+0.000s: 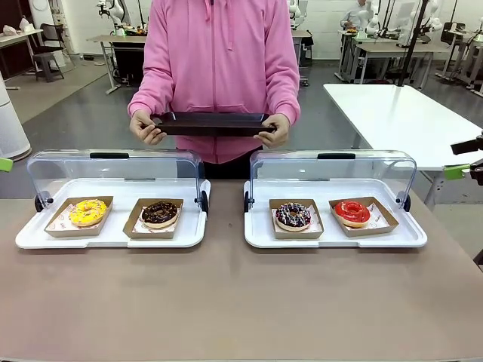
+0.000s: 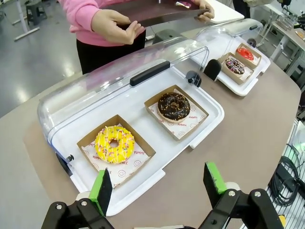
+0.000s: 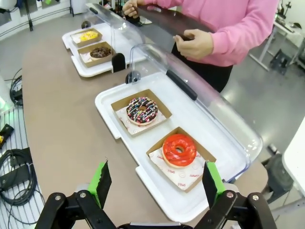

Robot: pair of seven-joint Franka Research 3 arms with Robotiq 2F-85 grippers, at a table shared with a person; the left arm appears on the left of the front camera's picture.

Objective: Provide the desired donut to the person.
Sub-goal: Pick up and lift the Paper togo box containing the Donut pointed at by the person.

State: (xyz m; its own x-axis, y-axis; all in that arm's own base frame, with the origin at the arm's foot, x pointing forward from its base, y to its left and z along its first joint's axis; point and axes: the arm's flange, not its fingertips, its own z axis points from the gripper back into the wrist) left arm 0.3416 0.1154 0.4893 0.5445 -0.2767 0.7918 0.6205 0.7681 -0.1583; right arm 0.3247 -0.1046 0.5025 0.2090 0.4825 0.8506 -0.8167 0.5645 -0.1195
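Across the brown table [image 1: 226,302] the person [image 1: 219,60] held a dark tray [image 1: 211,123] behind the yellow donut [image 1: 87,212], chocolate donut [image 1: 159,213], sprinkled donut [image 1: 293,216] and red donut [image 1: 352,213], while left gripper [image 2: 157,180] and right gripper [image 3: 156,183] gaped wide and empty, so with none indicated, grabbing the wrong one seemed the risk.

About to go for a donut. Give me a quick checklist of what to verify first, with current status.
1. Fingers of left gripper apart, nothing held: ok.
2. Fingers of right gripper apart, nothing held: ok.
3. Both raised, left cover and right cover: ok.
4. Each sits in its paper tray: yellow donut, chocolate donut, sprinkled donut, red donut: ok.
5. The person holds a dark tray ready behind the covers: ok.
6. Wanted donut indicated: cannot tell; the person is not pointing.
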